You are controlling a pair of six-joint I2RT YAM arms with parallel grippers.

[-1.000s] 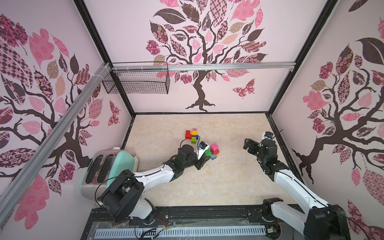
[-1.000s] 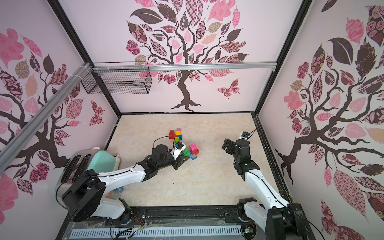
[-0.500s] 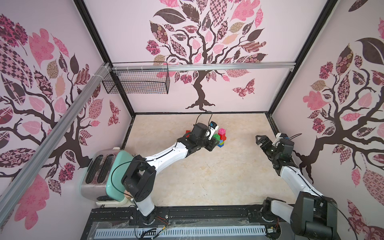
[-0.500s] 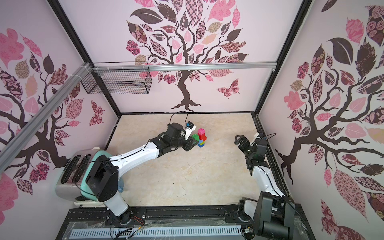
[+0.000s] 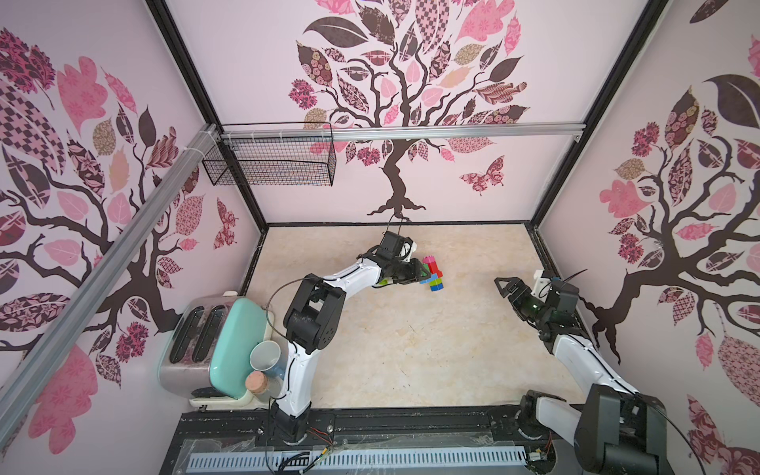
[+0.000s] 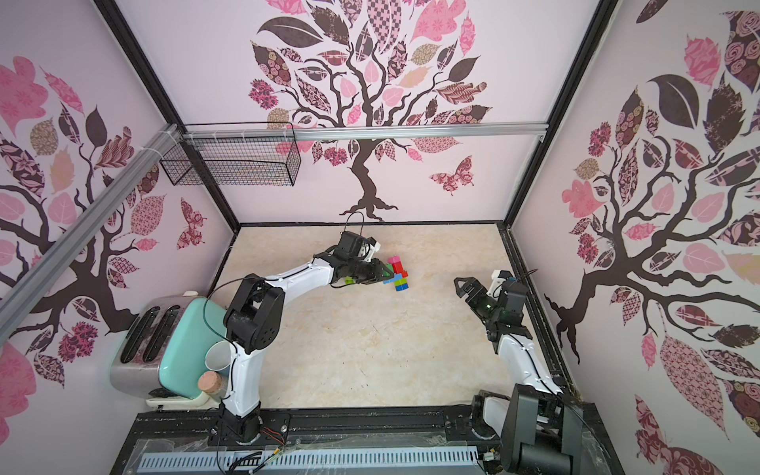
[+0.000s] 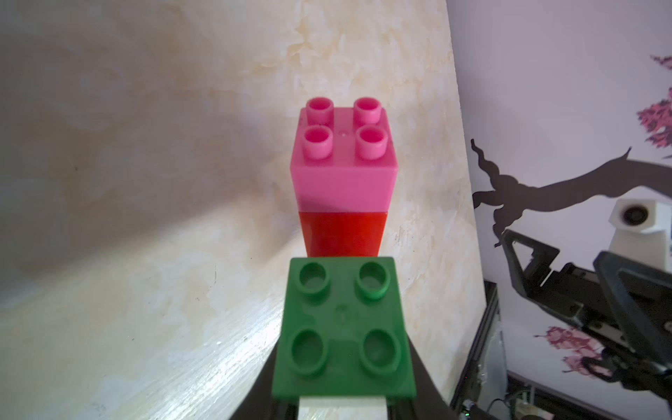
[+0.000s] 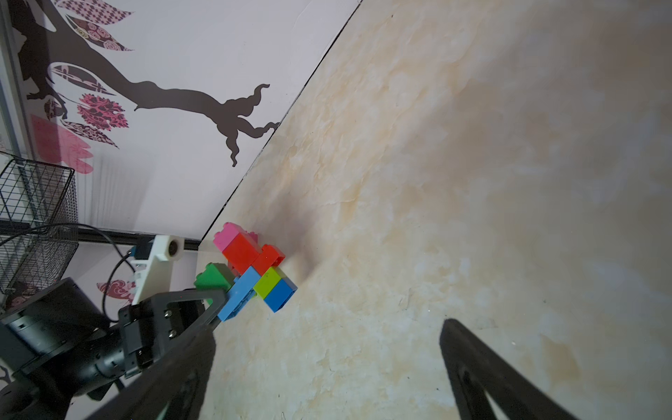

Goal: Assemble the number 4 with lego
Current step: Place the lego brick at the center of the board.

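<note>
Left gripper [image 5: 417, 272]: I see it clamped on green brick [image 7: 343, 327], fingers mostly cut off | right gripper [image 5: 508, 288]: jaws wide apart | lego [image 5: 434, 274]: far side of table [image 5: 411, 349], partly hidden behind left gripper

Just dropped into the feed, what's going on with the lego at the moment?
The left gripper is closed on the green brick at one side of a joined lego cluster of pink, red, light blue, lime and blue bricks, toward the far side of the table. I cannot tell whether the cluster rests on the table or is just off it. The right gripper is open and empty, well apart from the bricks.
</note>
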